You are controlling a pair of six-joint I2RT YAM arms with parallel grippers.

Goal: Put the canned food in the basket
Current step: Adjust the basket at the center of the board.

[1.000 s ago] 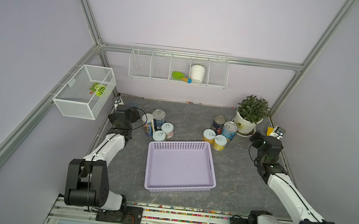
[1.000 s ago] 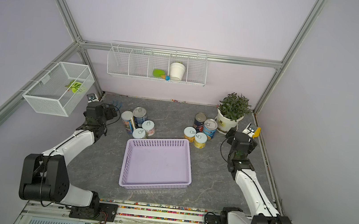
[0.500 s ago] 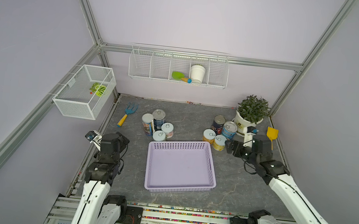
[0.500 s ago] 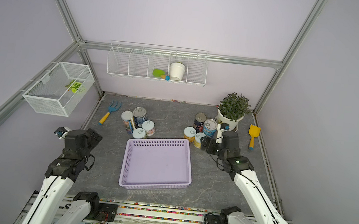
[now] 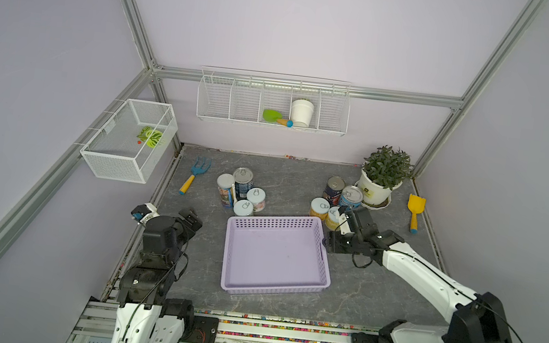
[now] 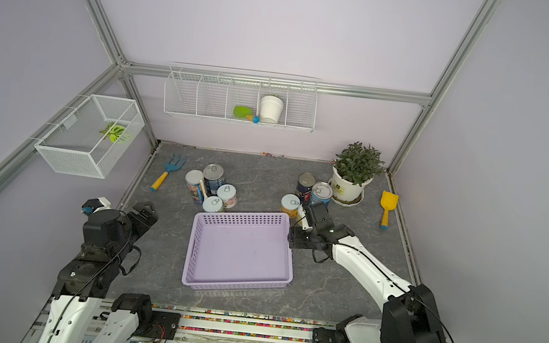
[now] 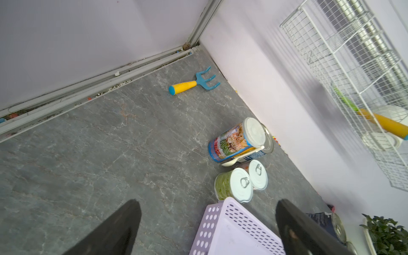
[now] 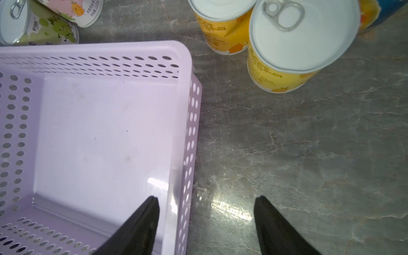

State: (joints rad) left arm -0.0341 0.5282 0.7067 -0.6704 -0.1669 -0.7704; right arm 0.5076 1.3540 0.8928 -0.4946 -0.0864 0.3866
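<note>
Left gripper (image 5: 191,218): near left, drawn back from the far tins; claw spread wide, empty.
Right gripper (image 8: 206,198): swung in from the potted plant (image 5: 384,178); claw narrowing yet released, astride the right wall of the basket, grasping nothing.
Basket (image 5: 277,223): centre, empty.
Canned food: eight tins, unmoved. Four stand off the basket's far-left corner (image 5: 242,184), four off its far-right corner (image 5: 319,208).
Rake (image 5: 194,175), shovel (image 5: 414,211): far left and far right, now uncovered.
Judgement: nothing loaded yet; first pick pending.
</note>
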